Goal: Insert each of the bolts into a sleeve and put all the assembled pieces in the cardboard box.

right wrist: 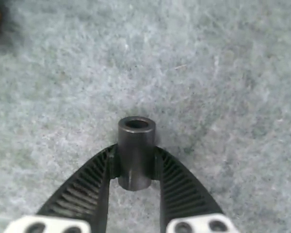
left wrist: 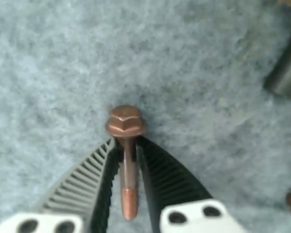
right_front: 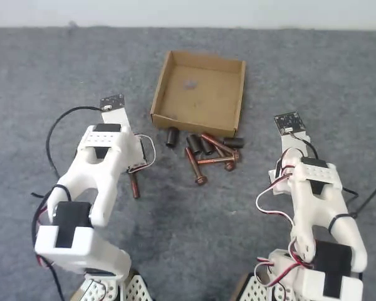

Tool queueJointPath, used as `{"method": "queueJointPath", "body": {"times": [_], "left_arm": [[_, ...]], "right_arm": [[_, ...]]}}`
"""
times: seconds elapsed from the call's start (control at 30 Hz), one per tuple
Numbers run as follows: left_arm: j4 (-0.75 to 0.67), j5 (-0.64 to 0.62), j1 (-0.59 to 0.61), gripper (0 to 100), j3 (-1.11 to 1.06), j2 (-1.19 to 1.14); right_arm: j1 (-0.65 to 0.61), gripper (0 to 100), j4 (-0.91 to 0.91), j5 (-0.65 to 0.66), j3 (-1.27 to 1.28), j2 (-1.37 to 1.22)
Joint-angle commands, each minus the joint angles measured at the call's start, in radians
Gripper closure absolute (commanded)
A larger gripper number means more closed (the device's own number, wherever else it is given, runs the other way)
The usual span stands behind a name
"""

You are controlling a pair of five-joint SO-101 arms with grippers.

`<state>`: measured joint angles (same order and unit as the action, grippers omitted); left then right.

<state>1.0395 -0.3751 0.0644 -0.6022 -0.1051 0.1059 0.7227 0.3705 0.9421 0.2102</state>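
- Left tool is clamped on a copper bolt, gripping the shank just under the hex head, above the grey worktop.
- Right tool is closed round a dark sleeve, open bore sticking out past the fingertips.
- Loose bolts and sleeves lie in a pile just in front of the cardboard box, between the two arms.

High camera: fixed overhead, looking down across the carpeted table. Wrist cameras: close behind left gripper and right gripper, facing patches of it.
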Motion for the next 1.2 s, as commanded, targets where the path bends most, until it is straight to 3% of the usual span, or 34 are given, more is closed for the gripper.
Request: {"method": "queueJointPath", "body": {"times": [0.0,0.33,0.6,0.9,1.03,1.17], "left_arm": [[-0.008,0.063,-0.008,99,0.012,0.028],[-0.011,0.285,0.0,99,0.027,0.041],[-0.15,0.288,-0.006,99,-0.168,0.222],[-0.35,0.282,-0.006,99,-0.407,0.479],[-0.35,0.282,0.0,99,-0.41,0.486],[-0.35,0.282,0.0,99,-0.41,0.486]], "right_arm": [[-0.022,99.1,0.005,0.006,-0.052,0.002],[-0.022,99.1,-0.002,0.002,-0.052,0.012],[-0.025,99.1,-0.085,-0.353,-0.063,0.156],[-0.208,98.9,-0.137,-0.385,-0.054,0.438],[-0.28,98.9,-0.285,-0.385,0.012,0.464],[-0.337,98.9,-0.599,-0.381,0.149,0.463]]}}
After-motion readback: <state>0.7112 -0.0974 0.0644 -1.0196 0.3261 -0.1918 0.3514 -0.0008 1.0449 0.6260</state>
